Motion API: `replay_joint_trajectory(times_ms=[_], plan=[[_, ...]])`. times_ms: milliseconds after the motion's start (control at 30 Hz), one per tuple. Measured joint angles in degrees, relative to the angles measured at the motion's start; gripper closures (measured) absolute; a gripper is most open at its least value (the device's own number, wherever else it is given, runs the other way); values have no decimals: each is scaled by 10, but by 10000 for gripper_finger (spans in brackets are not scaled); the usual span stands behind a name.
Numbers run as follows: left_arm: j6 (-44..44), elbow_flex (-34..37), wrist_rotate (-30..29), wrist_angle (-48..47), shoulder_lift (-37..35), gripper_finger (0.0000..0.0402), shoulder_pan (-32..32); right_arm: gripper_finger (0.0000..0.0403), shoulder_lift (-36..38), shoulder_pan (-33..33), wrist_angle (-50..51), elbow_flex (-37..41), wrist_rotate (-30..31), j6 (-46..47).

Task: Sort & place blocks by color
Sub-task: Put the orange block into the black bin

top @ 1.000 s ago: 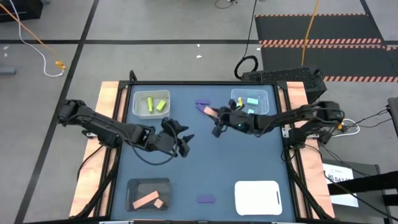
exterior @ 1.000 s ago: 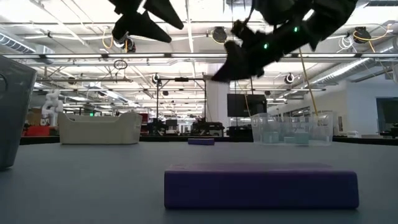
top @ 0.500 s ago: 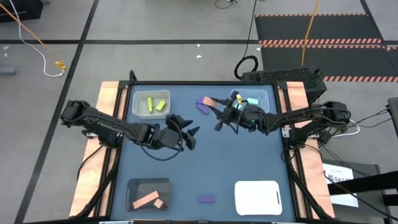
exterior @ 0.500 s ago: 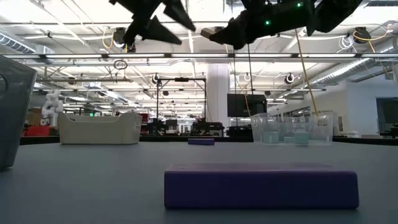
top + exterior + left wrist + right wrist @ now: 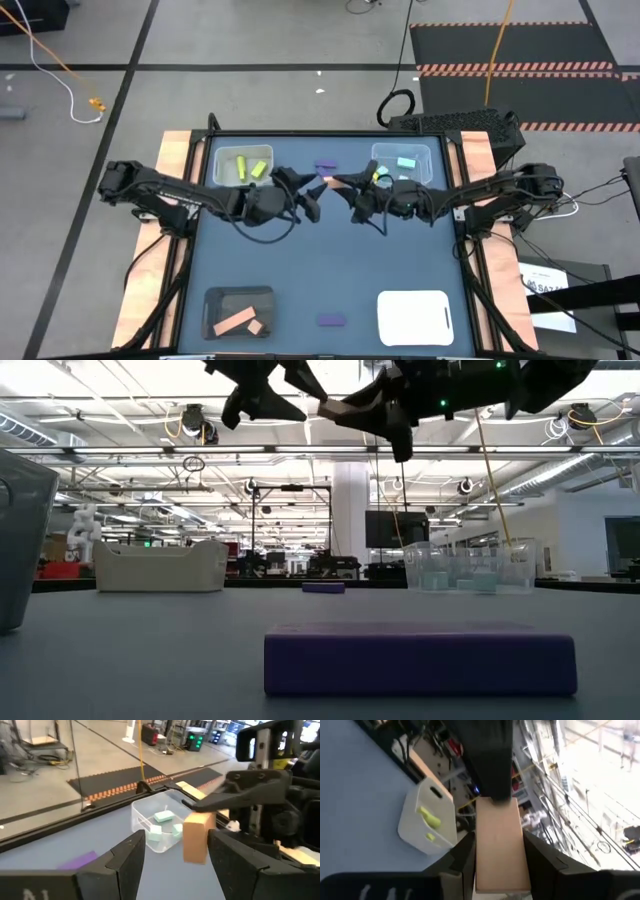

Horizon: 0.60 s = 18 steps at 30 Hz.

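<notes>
Holding the salmon block (image 5: 199,838) aloft mid-table, your right pincer (image 5: 345,187) presents it for handover; your left pincer (image 5: 308,196) stands wide, fingers (image 5: 131,856) flanking it, not yet touching, likely bound for the black tray (image 5: 238,312).

Bright overhead ceiling lights, glare in low view, soft shadows, blurred wrist foregrounds

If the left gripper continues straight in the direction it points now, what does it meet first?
Most likely the salmon-orange block held by the right gripper. The left gripper points at it with open jaws, the block just ahead between them. Depth is uncertain, but nothing else lies in between.
</notes>
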State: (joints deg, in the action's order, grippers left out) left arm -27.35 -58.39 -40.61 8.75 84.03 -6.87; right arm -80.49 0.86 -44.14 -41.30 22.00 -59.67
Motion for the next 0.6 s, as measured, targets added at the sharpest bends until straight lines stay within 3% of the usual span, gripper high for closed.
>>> replay_joint_trajectory(times_ms=[167, 333, 433, 600], plan=[[-2, 0, 84, 12, -1, 188, 15, 292, 0, 10, -29, 0, -27, -15], [-3, 0, 117, 21, -1, 201, 17, 292, 0, 16, -37, 0, -69, -21], [-3, 0, 128, 24, -1, 241, 16, 291, 0, 21, -39, 0, -70, -21], [-1, 0, 153, 33, -1, 344, 16, 275, 0, 21, -35, 0, -70, -7]])
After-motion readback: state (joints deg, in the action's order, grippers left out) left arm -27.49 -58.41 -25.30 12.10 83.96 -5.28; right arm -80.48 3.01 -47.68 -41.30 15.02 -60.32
